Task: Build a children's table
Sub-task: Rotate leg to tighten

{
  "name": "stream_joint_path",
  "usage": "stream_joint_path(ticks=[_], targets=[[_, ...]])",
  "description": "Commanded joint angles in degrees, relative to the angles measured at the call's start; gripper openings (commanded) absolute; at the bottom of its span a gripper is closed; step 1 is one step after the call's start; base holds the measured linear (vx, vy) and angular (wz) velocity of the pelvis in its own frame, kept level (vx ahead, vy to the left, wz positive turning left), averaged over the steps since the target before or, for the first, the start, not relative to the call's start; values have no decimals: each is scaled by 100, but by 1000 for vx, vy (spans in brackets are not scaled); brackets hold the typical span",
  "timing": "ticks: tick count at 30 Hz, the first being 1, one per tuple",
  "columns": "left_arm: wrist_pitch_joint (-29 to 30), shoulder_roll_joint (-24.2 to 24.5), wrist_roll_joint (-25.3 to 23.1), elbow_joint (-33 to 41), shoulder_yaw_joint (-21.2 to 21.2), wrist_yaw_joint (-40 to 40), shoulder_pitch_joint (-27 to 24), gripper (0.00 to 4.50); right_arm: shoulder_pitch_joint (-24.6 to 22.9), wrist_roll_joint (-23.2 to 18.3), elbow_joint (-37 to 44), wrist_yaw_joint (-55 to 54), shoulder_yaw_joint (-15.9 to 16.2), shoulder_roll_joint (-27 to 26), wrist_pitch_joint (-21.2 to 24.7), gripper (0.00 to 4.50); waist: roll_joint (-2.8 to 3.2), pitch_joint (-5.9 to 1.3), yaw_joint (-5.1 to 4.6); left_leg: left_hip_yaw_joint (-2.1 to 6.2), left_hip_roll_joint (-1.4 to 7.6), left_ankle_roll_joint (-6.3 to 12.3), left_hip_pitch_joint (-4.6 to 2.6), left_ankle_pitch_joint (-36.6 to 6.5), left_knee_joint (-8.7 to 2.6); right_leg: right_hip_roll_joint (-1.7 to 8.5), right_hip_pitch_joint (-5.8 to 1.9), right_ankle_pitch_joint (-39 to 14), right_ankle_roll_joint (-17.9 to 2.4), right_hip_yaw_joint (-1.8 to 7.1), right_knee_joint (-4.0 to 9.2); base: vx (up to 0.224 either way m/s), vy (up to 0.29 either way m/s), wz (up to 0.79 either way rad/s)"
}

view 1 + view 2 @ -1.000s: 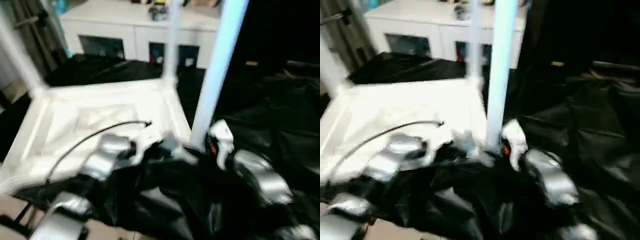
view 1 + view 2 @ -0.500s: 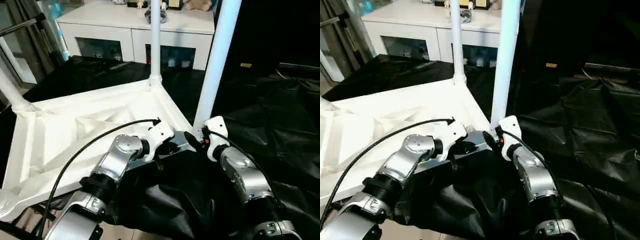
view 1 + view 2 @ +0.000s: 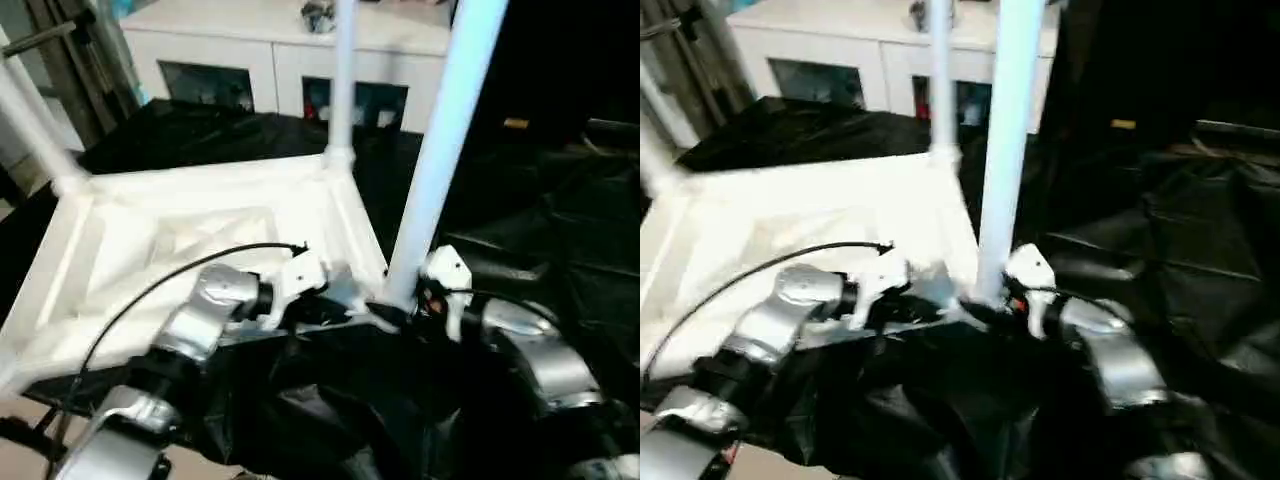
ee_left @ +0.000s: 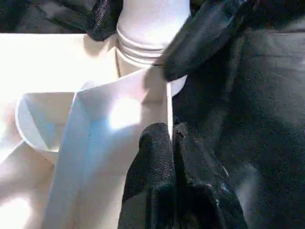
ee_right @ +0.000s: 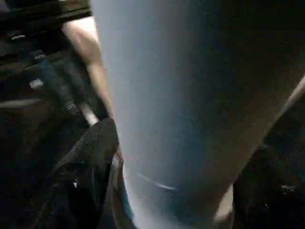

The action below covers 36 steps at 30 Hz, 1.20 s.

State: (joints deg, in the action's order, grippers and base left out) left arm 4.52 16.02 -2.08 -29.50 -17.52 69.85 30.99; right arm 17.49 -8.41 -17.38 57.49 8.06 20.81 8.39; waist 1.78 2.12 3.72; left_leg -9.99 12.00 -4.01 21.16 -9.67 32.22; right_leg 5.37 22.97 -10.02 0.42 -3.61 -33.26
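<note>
The tabletop (image 3: 190, 250) lies upside down on the black-draped worktop (image 3: 560, 230), ribbed underside up, with legs standing in its corner sockets: one leg at its ten o'clock corner (image 3: 35, 125), one at its one o'clock corner (image 3: 343, 85), and the nearest leg (image 3: 440, 150) rising from the four o'clock corner. The left gripper (image 4: 167, 143) sits at the tabletop's near edge, just at nine o'clock of that nearest leg's socket — its two black fingers closed on the white rim wall, the thin wall pinched between them. At three o'clock of the same socket is the right gripper (image 3: 425, 300), hard against the base of the nearest leg; in its wrist view the leg stands between its spread fingers (image 5: 90, 152), but whether they press it I cannot tell. Beyond, at twelve o'clock, stands a white cabinet (image 3: 280, 50).
</note>
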Motion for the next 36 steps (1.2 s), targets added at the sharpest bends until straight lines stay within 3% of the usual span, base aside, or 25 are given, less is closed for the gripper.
stream_joint_path(ticks=[1, 3, 8, 15, 18, 23, 25, 26, 29, 30, 31, 36], targets=[[-73, -18, 1, 68, -239, 224, -56, 0, -52, -195, 276, 464, 321, -30, 34, 341, -47, -361, 19, -56, 97, 686, -43, -827, -256, 198, -318, -20, -1661, 166, 226, 0, 0, 0], [-102, 40, 19, 61, -234, 293, -62, 0, -51, -237, 302, 583, 315, 35, 75, 325, -48, -331, 12, -51, 111, 514, -54, -1168, -293, 206, -303, -579, -1560, 171, 273, 0, 0, 0], [-139, 97, 95, 71, -235, 414, -64, 0, -49, -345, 365, 794, 289, 132, 149, 292, -51, -322, 6, -39, 109, 297, -74, -1420, -322, 213, -290, -1033, -1426, 192, 316, 0, 0, 0], [-92, 121, 125, 190, -266, 486, -134, 0, -115, -478, 436, 977, 325, 140, 293, 270, -71, -341, 27, -41, 99, 373, -47, -1167, -296, 214, -301, -775, -1446, 193, 282, 0, 0, 0], [-59, 122, 95, 225, -277, 434, -186, 0, -172, -489, 482, 993, 365, 125, 333, 268, -36, -345, 29, -40, 98, 383, -47, -1129, -289, 211, -302, -705, -1458, 192, 275, 0, 0, 0], [34, -12, -5, 85, -238, 16, -122, 0, -224, -387, 427, 682, 353, 19, 356, 267, -32, -327, 32, -40, 96, 304, -65, -1341, -305, 210, -288, -962, -1422, 191, 309, 0, 0, 0], [212, -267, -118, -5, -200, -500, -14, 0, -176, 55, 65, -332, 272, -318, 213, 267, -22, -288, 10, -39, 92, 162, -72, -1532, -337, 215, -247, -1328, -1333, 204, 357, 0, 0, 0], [266, -375, -158, -29, -186, -689, 27, 0, -133, 201, -94, -743, 229, -458, 226, 267, -29, -281, -15, -17, 69, 38, -88, -1768, -357, 223, -257, -1799, -1194, 185, 392, 0, 0, 0], [433, -742, -227, -163, -123, -1245, 164, 0, -17, 396, -437, -1647, 100, -830, 377, 266, -54, -264, -74, 18, 41, -77, -101, -2056, -376, 214, -232, -2521, -881, 183, 468, 0, 0, 0], [487, -903, -256, -210, -115, -1458, 211, 0, 26, 496, -556, -2068, 55, -1008, 441, 266, -106, -253, -104, 15, 32, -84, -98, -2096, -381, 201, -205, -2680, -791, 187, 499, -51, 12, -4], [589, -1115, -269, -262, -100, -1713, 271, 0, 97, 656, -692, -2645, 24, -1237, 569, 266, -82, -253, -105, 21, 24, -95, -107, -2134, -379, 205, -192, -2758, -768, 187, 500, 0, 0, 0], [622, -1347, -393, -324, -256, -1898, 338, 0, 256, 810, -954, -3405, -23, -1659, 608, 265, -98, -228, -200, 66, -9, -71, -112, -2510, -398, 204, -151, -3427, -416, 143, 630, 0, 0, 0]])
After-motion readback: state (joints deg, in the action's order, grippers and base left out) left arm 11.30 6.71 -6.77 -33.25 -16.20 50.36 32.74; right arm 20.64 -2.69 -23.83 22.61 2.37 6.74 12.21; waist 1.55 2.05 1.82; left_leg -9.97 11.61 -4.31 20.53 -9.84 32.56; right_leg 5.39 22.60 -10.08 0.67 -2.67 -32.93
